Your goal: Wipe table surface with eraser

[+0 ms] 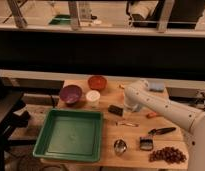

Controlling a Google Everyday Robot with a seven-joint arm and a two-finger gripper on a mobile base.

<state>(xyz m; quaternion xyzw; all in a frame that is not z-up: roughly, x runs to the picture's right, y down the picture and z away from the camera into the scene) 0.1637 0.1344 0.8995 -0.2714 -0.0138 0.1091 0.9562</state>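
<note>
The light brown wooden table surface (108,135) fills the middle of the camera view. The eraser (115,110), a small flat black block, lies on it just right of the white cup (93,97). My white arm reaches in from the lower right. Its gripper (128,106) hangs low over the table, right next to the eraser on its right side. I cannot tell whether it touches the eraser.
A green tray (71,134) fills the table's front left. A purple bowl (71,93) and a red bowl (97,82) stand at the back. A pale blue block (156,87), a black-handled tool (161,131), a metal cup (120,146) and a pile of brown pieces (168,155) lie to the right.
</note>
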